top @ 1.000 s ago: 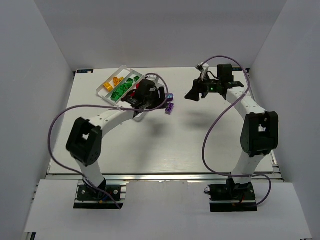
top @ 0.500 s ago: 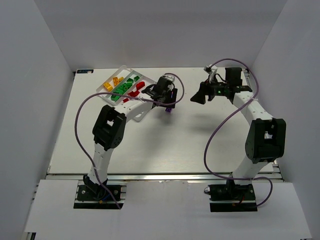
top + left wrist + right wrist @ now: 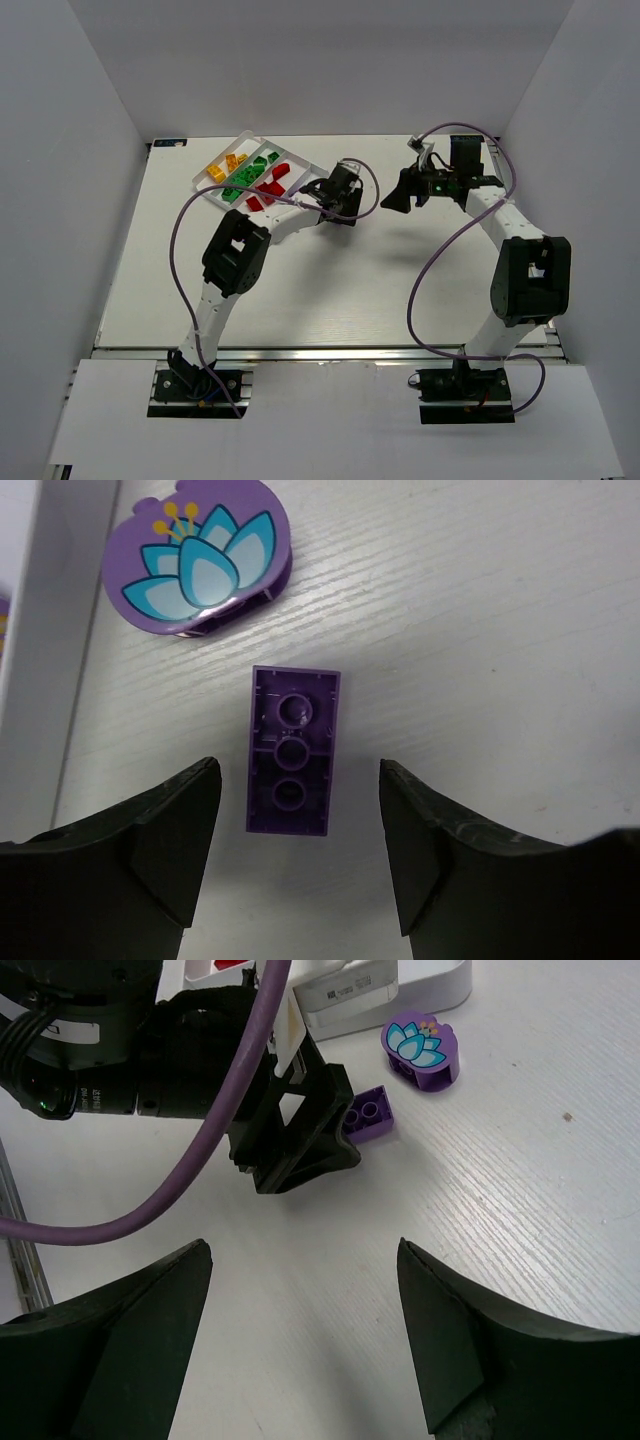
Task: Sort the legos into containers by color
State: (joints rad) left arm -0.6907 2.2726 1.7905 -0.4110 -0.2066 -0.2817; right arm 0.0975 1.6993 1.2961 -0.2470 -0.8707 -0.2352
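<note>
Small purple rectangular plastic brick (image 3: 291,765) lies flat on the white wood-grain tabletop (image 3: 480,630), hollow underside up, just right of the shallow white plastic tray (image 3: 298,168) at the far left. A round purple plastic brick with a printed lotus flower (image 3: 198,560) sits just beyond it, close to the tray wall. The left gripper (image 3: 298,780) hangs over the rectangular brick with its jaws spread wide, one finger on each side and a clear gap to both, holding nothing. The right gripper (image 3: 302,1250) is also wide open and empty, well right of the bricks and facing them. The brick looks light, stiff and hard, with smooth sides that are probably slippery. It won't crush, but it could twist or pop out if pinched off-centre. The best hold seems to be across the two long side walls, near mid-length. It's low, so the fingertips likely need to go right down to the tabletop.
</note>
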